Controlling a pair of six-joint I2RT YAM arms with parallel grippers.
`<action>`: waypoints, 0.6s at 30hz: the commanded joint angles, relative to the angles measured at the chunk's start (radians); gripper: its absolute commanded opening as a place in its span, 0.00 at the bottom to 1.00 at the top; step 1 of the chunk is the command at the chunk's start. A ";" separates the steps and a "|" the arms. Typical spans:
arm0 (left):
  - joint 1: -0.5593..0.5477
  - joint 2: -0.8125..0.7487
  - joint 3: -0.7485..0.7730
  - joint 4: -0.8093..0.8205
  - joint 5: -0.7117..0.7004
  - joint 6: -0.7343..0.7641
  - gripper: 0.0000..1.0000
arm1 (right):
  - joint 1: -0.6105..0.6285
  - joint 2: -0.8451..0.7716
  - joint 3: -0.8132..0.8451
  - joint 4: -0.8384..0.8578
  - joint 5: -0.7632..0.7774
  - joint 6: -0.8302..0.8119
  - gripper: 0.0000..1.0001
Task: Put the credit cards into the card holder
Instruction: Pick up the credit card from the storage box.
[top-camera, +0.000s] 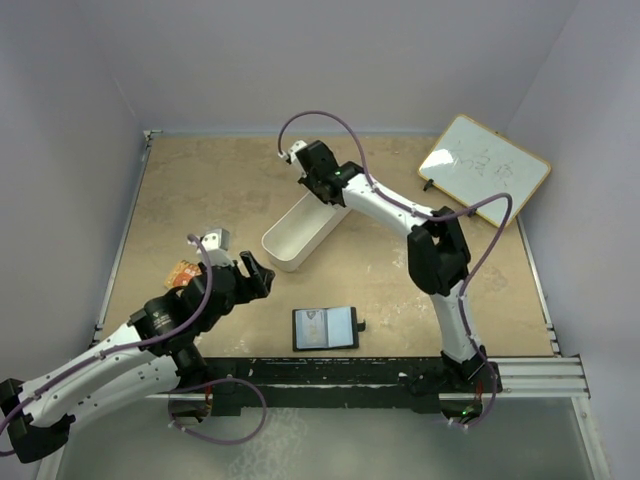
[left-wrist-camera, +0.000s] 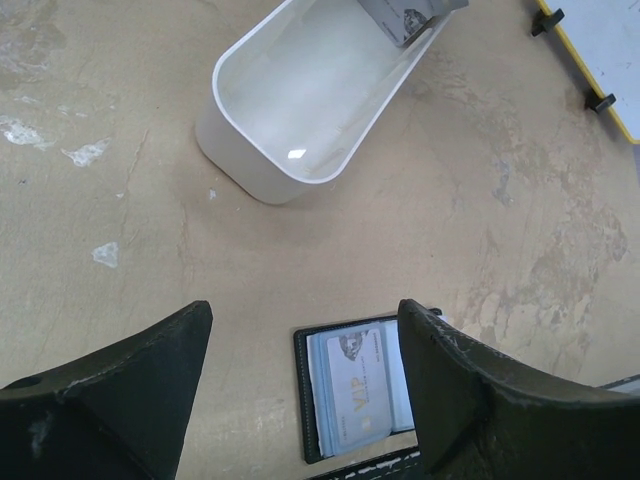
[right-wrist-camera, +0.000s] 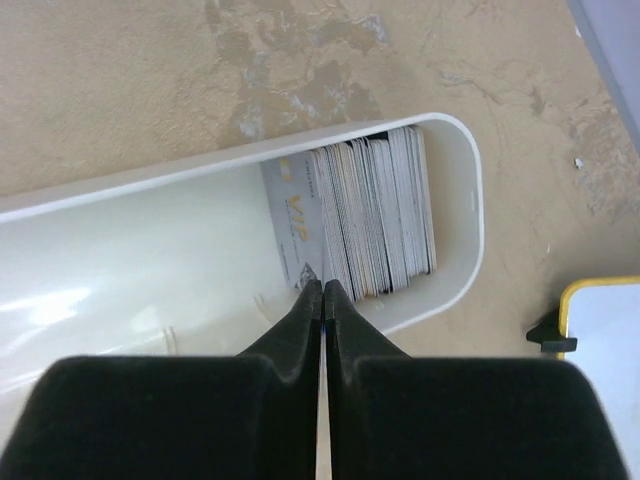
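Right wrist view: the credit cards (right-wrist-camera: 372, 215) are seen standing on edge in a packed stack at the far end of a long white tray (right-wrist-camera: 472, 190). The front card leans toward the tray's open length, and "VIP" can be read on its grey face in gold letters. No other writing on the stack can be made out.

The card holder (top-camera: 325, 328) is laid open and flat on the surface (top-camera: 200, 200), close to the near edge and between the two arm bases, with its snap tab pointing right. It lies apart from the tray, on its near side. In the left wrist view, a grey card (left-wrist-camera: 352, 388) is seen tucked into the holder's left pocket. An emblem and the gold word "VIP" are printed on this card.

The right tool (right-wrist-camera: 322, 292) is held over the far end of the tray with its fingers pressed together, the tips just at the near edge of the stack. A thin pale line is seen between the fingers, but it cannot be told whether this is a card.

The left tool (top-camera: 260, 276) is held above the surface to the left of the holder, with its fingers spread wide and nothing between them.

A yellow-framed whiteboard (top-camera: 485, 165) lies at the far right; its faint scribbles cannot be read.
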 joint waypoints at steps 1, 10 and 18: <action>-0.005 0.018 0.012 0.071 0.044 0.023 0.71 | 0.011 -0.155 -0.044 -0.023 -0.060 0.066 0.00; -0.005 0.092 0.067 0.084 0.092 -0.069 0.69 | 0.047 -0.385 -0.201 -0.078 -0.179 0.291 0.00; -0.005 0.086 0.039 0.213 0.152 -0.175 0.65 | 0.053 -0.703 -0.557 0.100 -0.452 0.565 0.00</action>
